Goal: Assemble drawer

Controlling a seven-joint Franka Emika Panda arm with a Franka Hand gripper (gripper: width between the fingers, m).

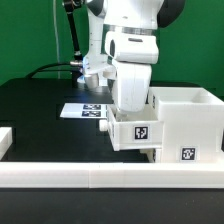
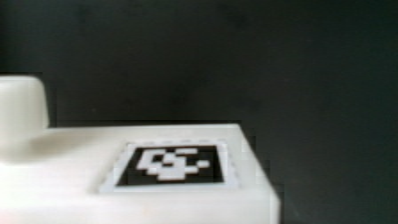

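Observation:
A small white open-top tray [image 1: 137, 130] with a square tag on its face sits right against the tall white housing [image 1: 190, 118] at the exterior view's right. My gripper [image 1: 133, 100] comes down from above into the tray's top and is shut on its wall. The hand and the tray hide the fingertips. In the wrist view the tray's tagged face [image 2: 173, 163] fills the lower part, very close to the camera, and a white rounded part [image 2: 18, 108] rises beside it. I see no second tray.
The marker board [image 1: 84, 110] lies on the black table behind the arm. A low white border rail [image 1: 100, 181] runs along the front, with a white piece [image 1: 5, 141] at the exterior view's left edge. A black cable hangs behind the arm.

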